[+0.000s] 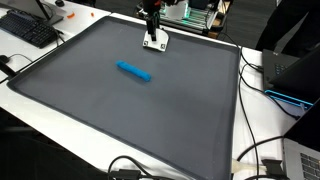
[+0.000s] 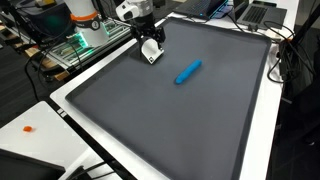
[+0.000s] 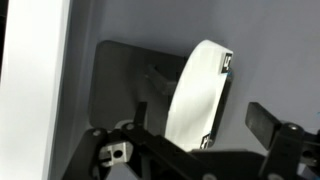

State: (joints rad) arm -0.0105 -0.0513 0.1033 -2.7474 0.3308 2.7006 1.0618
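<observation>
Arm was parked at the far edge of the dark grey rubbery mat (image 1: 120, 110), with the black two-finger gripper (image 1: 152, 30) pointing down over a small white curved plastic piece (image 1: 155, 42). Both exterior views showed the same thing: gripper (image 2: 150, 40) directly above the white piece (image 2: 152, 53), close to the mat's rim (image 2: 110, 60) on the robot-base side. In the wrist view, the fingers (image 3: 262, 120) were spread wide and gripping nothing. The white piece (image 3: 195, 95) stood on edge between them, with a gap showing on either side, and threw a shadow on the mat (image 3: 270, 50). Couldn't tell from the exterior views whether the fingertips touched it. A blue cylindrical marker-like stick (image 1: 133, 71) lay flat near the mat's centre, well apart from the gripper, angled across the mat in an exterior view (image 2: 188, 72). The mat sat on a white table (image 1: 262, 130). A black keyboard (image 1: 30, 30) was off one corner and black cables (image 1: 265, 160) ran along the side. A small orange bit (image 2: 28, 128) lay on the white surface outside the mat.
</observation>
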